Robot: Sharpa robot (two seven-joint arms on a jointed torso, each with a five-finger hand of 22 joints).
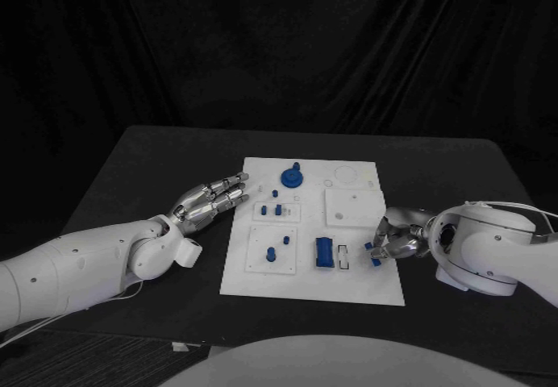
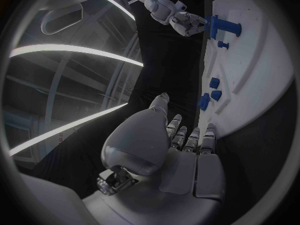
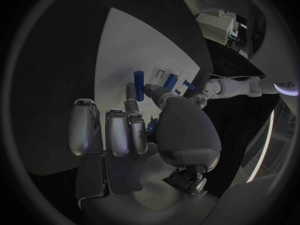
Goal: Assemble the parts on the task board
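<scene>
Quick count: one flat white rectangular task board (image 1: pixel 312 284) on one black surface (image 1: pixel 139 161). On the board I make out roughly eight small blue plastic parts: one tall knobbed piece (image 1: pixel 292 175), one long rectangular block (image 1: pixel 323 252), and about six little pegs (image 1: pixel 271 255), though the tiny ones are hard to separate. Two silver robot hands, left (image 1: pixel 213 198) and right (image 1: pixel 393 239).
</scene>
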